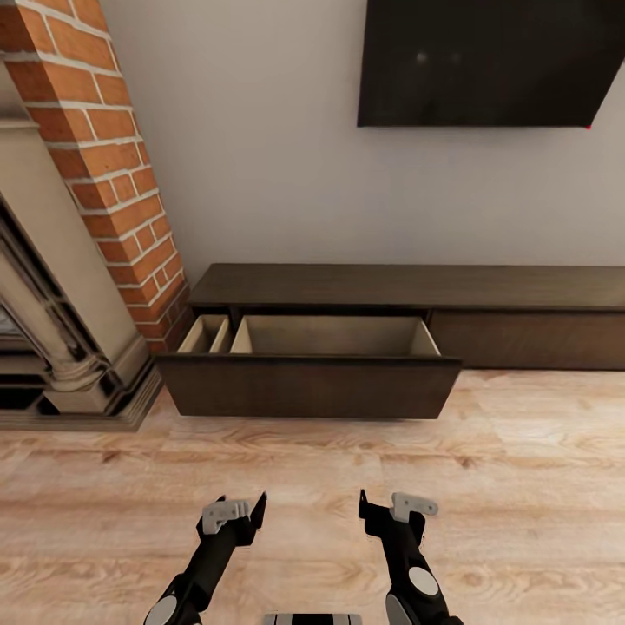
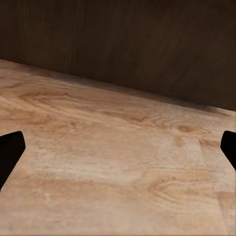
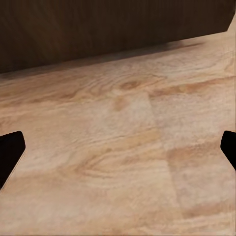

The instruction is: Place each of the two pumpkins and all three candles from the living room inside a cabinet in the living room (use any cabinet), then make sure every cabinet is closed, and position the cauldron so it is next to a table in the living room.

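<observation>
A long, low dark-brown cabinet [image 1: 408, 299] stands against a pale wall, its left drawer [image 1: 308, 386] pulled well out over the wood-plank floor [image 1: 521, 469]. The drawer's light-toned interior is split by a divider into a narrow compartment at the left and a wide one at the right; no contents can be seen in either from the head view. The cabinet's right-hand front sits flush and shut. A dark television screen [image 1: 486, 61] hangs on the wall above the unit, and a red-brick column [image 1: 113, 174] with a pale carved fireplace surround [image 1: 61, 304] flanks it at the left.

At the bottom of the head view, the left gripper [image 1: 236, 512] and right gripper [image 1: 391, 508] hang side by side above the floor, well short of the drawer front. Each is spread wide and holds nothing: in the wrist views the black fingertips [image 2: 10, 152] of the left and those [image 3: 10, 152] of the right sit at opposite edges, with bare floorboards and the dark cabinet face between them.
</observation>
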You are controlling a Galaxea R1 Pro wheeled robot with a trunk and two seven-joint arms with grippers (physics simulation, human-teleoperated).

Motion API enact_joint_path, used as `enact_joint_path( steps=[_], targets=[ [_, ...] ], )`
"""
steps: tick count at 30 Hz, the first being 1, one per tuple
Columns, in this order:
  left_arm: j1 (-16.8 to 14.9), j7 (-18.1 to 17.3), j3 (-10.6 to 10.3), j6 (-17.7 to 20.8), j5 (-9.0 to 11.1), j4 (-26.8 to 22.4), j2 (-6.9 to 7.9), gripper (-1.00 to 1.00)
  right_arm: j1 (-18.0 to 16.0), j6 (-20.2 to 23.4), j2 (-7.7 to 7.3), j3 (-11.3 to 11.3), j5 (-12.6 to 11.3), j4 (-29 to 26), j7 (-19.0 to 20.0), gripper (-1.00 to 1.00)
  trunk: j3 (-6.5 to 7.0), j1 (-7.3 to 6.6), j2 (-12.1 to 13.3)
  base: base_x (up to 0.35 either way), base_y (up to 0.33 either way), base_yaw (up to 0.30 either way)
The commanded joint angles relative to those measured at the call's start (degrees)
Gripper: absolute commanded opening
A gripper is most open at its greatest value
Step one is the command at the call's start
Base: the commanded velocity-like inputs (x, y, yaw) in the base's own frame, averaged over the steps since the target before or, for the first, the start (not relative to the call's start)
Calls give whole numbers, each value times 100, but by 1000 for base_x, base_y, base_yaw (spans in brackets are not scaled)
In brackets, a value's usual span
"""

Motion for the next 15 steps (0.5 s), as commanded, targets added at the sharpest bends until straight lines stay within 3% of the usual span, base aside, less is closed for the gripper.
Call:
enact_joint_path(
  steps=[1, 15],
  targets=[
    [-7, 39, -32, -36, 44, -1, 9, 100, -3, 28, -2, 11, -22, -9, -39, 100, -5, 2, -2, 338, 0, 0],
    [-6, 36, -34, -38, 38, 4, 13, 100, -3, 28, -2, 12, -23, -9, -39, 100, -5, 2, -2, 339, 0, 0]
  ],
)
